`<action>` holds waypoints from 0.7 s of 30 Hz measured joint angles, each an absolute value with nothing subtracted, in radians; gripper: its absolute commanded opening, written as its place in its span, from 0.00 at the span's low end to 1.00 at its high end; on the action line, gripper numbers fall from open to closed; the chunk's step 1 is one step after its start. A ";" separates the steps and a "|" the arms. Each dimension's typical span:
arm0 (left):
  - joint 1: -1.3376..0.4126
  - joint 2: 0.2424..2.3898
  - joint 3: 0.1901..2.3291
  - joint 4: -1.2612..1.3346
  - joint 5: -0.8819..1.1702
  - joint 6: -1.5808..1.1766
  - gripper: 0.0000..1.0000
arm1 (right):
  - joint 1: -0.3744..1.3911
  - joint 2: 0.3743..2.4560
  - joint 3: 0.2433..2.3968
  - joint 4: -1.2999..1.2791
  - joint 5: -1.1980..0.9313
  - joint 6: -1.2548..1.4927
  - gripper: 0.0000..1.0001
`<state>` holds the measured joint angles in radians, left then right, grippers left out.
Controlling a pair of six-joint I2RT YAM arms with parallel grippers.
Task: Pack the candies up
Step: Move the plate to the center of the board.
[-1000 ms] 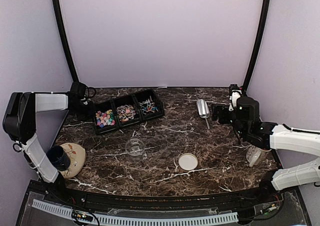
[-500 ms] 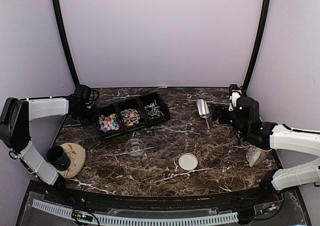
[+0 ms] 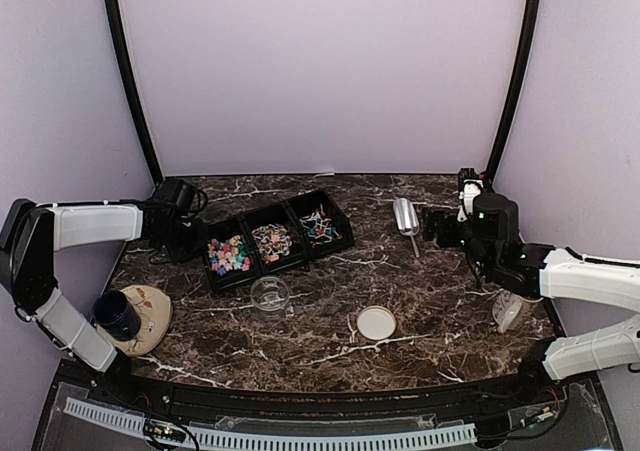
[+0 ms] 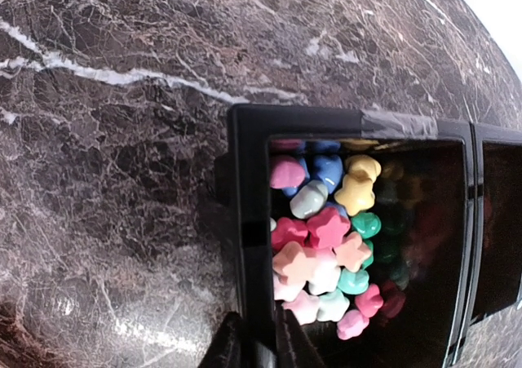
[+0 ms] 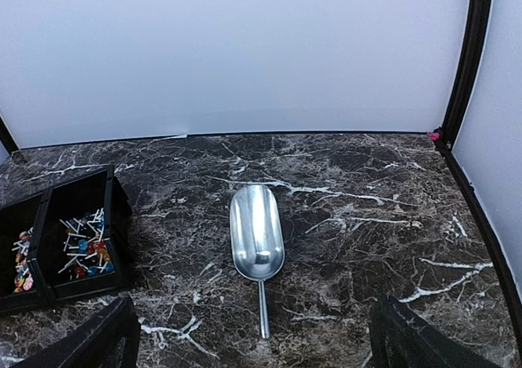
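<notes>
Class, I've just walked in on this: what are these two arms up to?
The left tool is shut on the end wall of the black tray of candies and has slid it toward the middle. The right tool hovers open near the metal scoop, not touching it. The clear cup and white lid sit apart in front.

In the left wrist view the bottom edge cuts off the left fingers (image 4: 227,348) and the black tray (image 4: 249,221).
</notes>
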<state>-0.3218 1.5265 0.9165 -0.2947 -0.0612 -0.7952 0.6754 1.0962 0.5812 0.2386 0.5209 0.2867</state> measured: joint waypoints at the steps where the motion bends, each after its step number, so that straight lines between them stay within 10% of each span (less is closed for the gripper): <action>1: -0.325 1.520 0.908 -0.297 -0.061 -0.799 0.18 | 0.675 1.097 0.581 0.239 0.521 0.287 0.98; 11: -0.366 1.435 0.865 -0.298 -0.060 -0.836 0.21 | 0.675 1.108 0.581 0.239 0.521 0.286 0.98; 21: -0.387 1.309 0.859 -0.304 -0.049 -0.839 0.52 | 0.675 1.121 0.581 0.238 0.527 0.278 0.98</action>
<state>-0.3866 1.3090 0.8589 -0.3042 -0.0490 -0.8391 0.6754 1.1213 0.5812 0.2382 0.5266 0.2779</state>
